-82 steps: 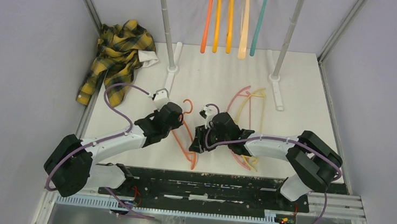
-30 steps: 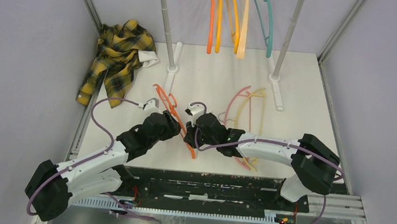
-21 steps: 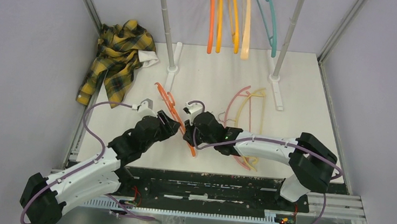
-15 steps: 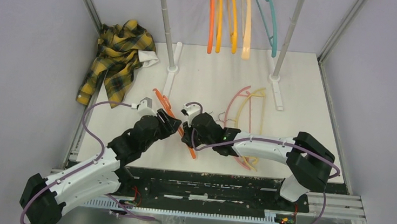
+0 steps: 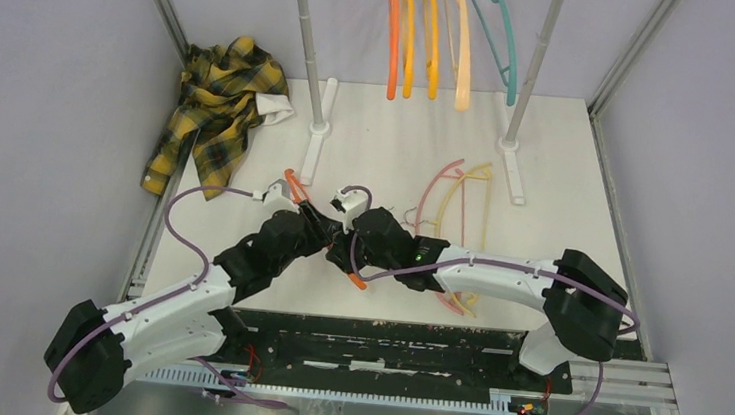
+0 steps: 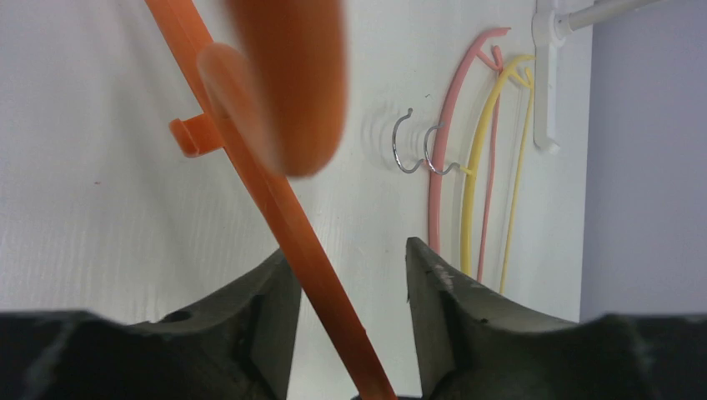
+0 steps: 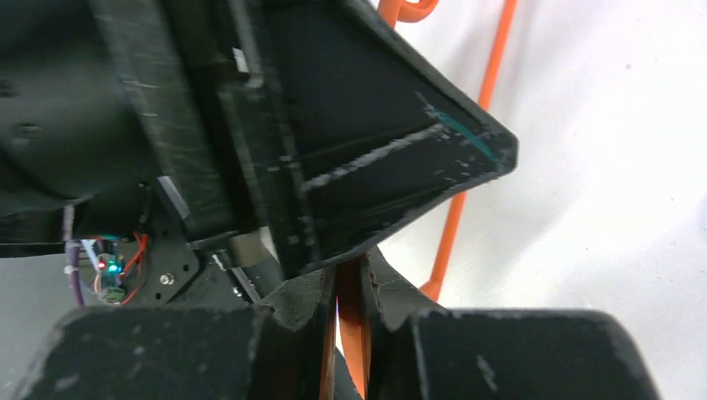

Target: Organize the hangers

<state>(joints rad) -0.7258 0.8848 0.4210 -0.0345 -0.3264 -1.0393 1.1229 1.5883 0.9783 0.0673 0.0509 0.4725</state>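
Observation:
An orange hanger (image 5: 358, 280) is raised off the table between my two grippers. My right gripper (image 7: 350, 287) is shut on its thin bar, and another orange limb (image 7: 490, 75) runs up behind. My left gripper (image 6: 346, 267) is open, and the bar (image 6: 275, 200) slants between its jaws close to the left finger. In the top view the left gripper (image 5: 319, 231) and right gripper (image 5: 343, 251) almost touch. A pink hanger (image 5: 443, 186) and a pale yellow hanger (image 5: 477, 192) lie on the table to the right. Several hangers hang from the rail at the back, orange (image 5: 391, 39) to teal (image 5: 505, 54).
A yellow-and-black plaid shirt (image 5: 213, 109) lies crumpled at the back left. Two grey upright poles (image 5: 307, 52) (image 5: 534, 67) stand on white feet (image 5: 513, 175) at the back. Grey walls close in the table on both sides.
My left gripper has moved in beside the right one, so the orange bar now lies between its jaws. The hanger's hook end has dropped slightly. The hangers on the rail have swung.

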